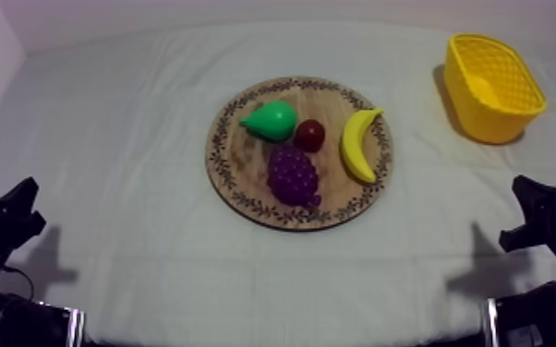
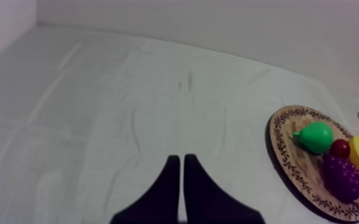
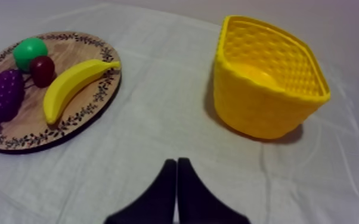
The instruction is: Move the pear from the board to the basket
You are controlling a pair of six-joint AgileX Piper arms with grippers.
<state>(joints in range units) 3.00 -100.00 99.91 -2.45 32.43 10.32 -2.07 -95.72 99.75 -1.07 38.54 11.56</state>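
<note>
Nearest my own edge of the table, short of the wooden board (image 1: pixel 245 194) and well off to its left, my left pincer (image 2: pixel 179 159) hovers well above the grey-white cloth (image 1: pixel 125 138). Its two black fingers lie together as a narrow wedge, clamped on nothing. Just as far short of the board, but well off to its right, my right pincer (image 3: pixel 176 161) hovers well above the cloth, its fingers likewise pressed together on nothing.

On the board's near half lies the bunch of grapes (image 1: pixel 293 175), purple, reaching from about the board's middle toward its near rim. Just beyond the grapes, close to the board's centre, sits the small red fruit (image 1: pixel 309 135), right beside the far end of the bunch. Along the board's right side the banana (image 1: pixel 358 145) lies yellow and curved, running near to far just inside the patterned rim, beside the small red fruit.

The pear (image 1: pixel 271 120), green, lies on its side on the far part of the board, left of its centre. It is just beside the small red fruit, its narrow end points toward the board's left rim, and neither pincer touches it.

Farther off, level with the board's far half and well to its right, the yellow basket (image 1: pixel 494 115) stands upright on the cloth with its mouth upward, apart from the board
</note>
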